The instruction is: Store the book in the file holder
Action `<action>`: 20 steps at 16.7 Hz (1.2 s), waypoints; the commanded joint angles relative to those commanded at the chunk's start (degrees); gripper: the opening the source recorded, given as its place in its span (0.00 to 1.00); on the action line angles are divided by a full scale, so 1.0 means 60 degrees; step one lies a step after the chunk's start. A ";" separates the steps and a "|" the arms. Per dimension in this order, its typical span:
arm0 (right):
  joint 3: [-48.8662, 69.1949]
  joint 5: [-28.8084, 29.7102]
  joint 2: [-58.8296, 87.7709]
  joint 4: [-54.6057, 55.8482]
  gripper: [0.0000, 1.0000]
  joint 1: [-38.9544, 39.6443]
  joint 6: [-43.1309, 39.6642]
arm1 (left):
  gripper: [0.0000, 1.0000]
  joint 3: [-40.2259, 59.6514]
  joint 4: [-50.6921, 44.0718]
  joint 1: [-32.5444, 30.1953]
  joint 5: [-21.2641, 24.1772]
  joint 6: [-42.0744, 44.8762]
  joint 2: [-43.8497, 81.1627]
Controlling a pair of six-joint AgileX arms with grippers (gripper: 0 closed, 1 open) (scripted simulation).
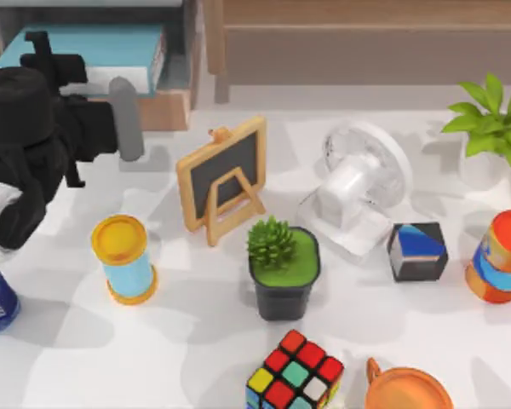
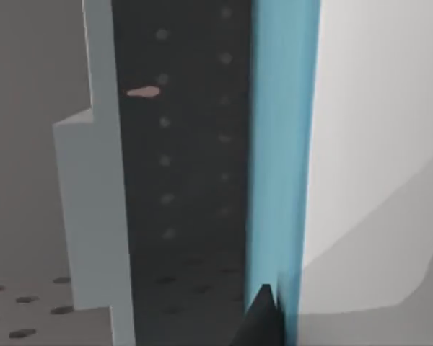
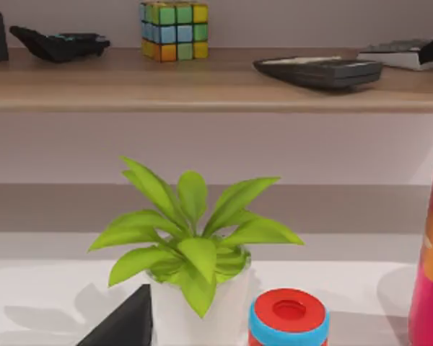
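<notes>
- Book (image 1: 85, 47) lying flat inside file holder (image 1: 175, 98), far-left corner of bench (image 1: 196, 341), long axis running left–right.
- Left gripper (image 1: 47, 51) just over book's left end; fingers' state: cannot tell.
- Right arm parked at right.

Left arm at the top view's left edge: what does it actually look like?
The left arm is bulky matte black with rounded segments and a grey cylindrical part on its side; no markings are readable. The left wrist view shows a dark pointed fingertip. The right wrist view shows a similar black, wedge-shaped fingertip.
</notes>
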 joint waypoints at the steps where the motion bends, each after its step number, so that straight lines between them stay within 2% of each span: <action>1: 0.0000 0.0000 0.0000 0.0000 1.00 0.0000 0.0000 | 0.00 0.0000 0.0000 0.0000 0.0000 0.0000 0.0000; 6: 0.0000 0.0000 0.0000 0.0000 1.00 0.0000 0.0000 | 0.00 -0.0002 0.0002 -0.0030 -0.0002 0.0003 -0.0008; 12: 0.0000 0.0000 0.0000 0.0000 1.00 0.0000 0.0000 | 0.00 0.1021 -0.0095 0.0144 0.0138 0.0037 0.0860; 17: 0.0000 0.0000 0.0000 0.0000 1.00 0.0000 0.0000 | 0.00 0.1126 -0.0125 0.0152 0.0163 0.0040 0.0996; 20: 0.0000 0.0000 0.0000 0.0000 1.00 0.0000 0.0000 | 0.23 0.1126 -0.0125 0.0152 0.0163 0.0040 0.0996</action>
